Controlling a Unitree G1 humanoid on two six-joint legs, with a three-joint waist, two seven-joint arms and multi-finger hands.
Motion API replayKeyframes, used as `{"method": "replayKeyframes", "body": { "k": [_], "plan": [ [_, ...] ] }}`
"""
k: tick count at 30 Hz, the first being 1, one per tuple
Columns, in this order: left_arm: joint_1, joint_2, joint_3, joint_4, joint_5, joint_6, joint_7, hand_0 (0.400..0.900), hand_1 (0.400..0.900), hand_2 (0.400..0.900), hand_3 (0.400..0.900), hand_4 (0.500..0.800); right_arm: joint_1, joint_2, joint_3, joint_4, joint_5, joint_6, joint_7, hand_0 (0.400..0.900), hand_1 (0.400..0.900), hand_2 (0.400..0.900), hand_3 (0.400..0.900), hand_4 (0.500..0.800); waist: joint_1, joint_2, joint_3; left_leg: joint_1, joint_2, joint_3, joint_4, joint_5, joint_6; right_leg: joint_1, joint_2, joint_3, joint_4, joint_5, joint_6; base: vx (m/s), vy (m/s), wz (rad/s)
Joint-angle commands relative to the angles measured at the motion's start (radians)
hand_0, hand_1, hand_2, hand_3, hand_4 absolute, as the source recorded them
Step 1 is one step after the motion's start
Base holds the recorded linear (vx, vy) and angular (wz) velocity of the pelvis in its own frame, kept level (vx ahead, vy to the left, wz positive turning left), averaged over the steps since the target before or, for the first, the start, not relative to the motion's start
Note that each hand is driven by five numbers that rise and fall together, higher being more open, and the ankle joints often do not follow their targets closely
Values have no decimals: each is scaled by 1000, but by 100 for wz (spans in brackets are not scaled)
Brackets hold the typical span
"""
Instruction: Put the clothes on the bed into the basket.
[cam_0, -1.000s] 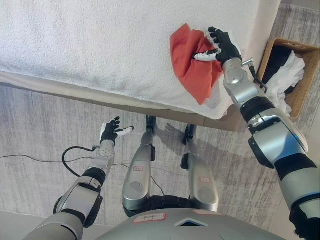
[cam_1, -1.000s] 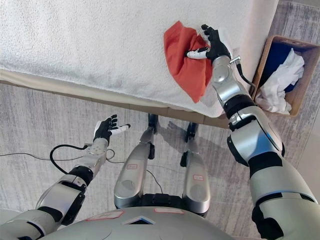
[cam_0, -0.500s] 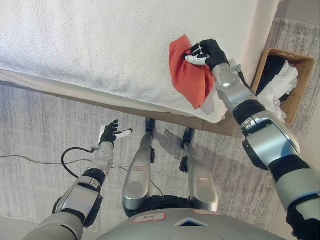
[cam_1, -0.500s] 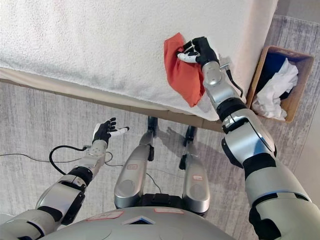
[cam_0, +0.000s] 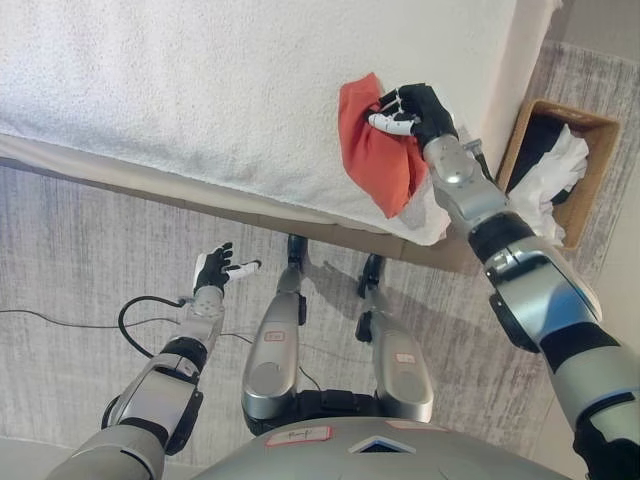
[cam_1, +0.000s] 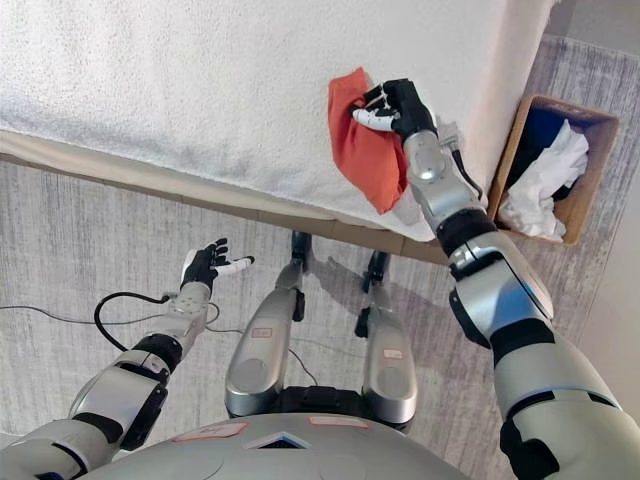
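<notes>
A red cloth (cam_0: 368, 146) lies bunched near the right edge of the bed (cam_0: 200, 80), which is covered in white towelling; its lower corner ends just short of the bed's front edge. My right hand (cam_0: 412, 108) is on the cloth's upper right part with fingers curled round a fold of it. My left hand (cam_0: 214, 270) hangs low at the left over the floor, fingers spread and empty. The wicker basket (cam_0: 592, 128) stands on the floor to the right of the bed and holds white (cam_0: 548, 180) and dark clothes.
The bed's front edge runs across the view with a beige base (cam_0: 150, 195) under it. Grey carpet (cam_0: 80, 260) covers the floor in front. The basket sits close to the bed's right corner.
My right hand has closed from open fingers onto the red cloth and gathered it into a narrower bunch. The view has shifted slightly. The left hand stays low and open.
</notes>
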Motion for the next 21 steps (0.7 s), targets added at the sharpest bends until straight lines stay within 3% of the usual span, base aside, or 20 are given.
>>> {"method": "replayKeyframes", "body": {
  "k": [1, 10, 21],
  "plan": [
    [94, 32, 25, 29, 49, -9, -2, 900, 900, 900, 900, 800, 121, -60, -103, -120, -47, -128, -35, 400, 400, 400, 400, 500, -21, -78, -120, -22, -14, -19, 53, -91, -4, -11, -68, 68, 17, -5, 31, 66, -11, -6],
    [173, 8, 54, 5, 82, 4, -61, 900, 900, 900, 900, 800, 424, -201, -350, -200, -100, -129, -40, 400, 400, 400, 400, 500, -67, -84, -247, 160, 16, -4, -62, -83, -10, 103, -67, 52, 52, -62, 47, 75, 3, -6],
    [234, 8, 104, 65, 76, 39, -87, 900, 900, 900, 900, 800, 490, -327, -599, 0, -60, -75, -140, 400, 400, 400, 400, 500, -89, -76, -391, 299, 11, -1, -62, -149, 3, 226, -70, 59, 91, -127, 55, 99, 12, -3]
  ]
}}
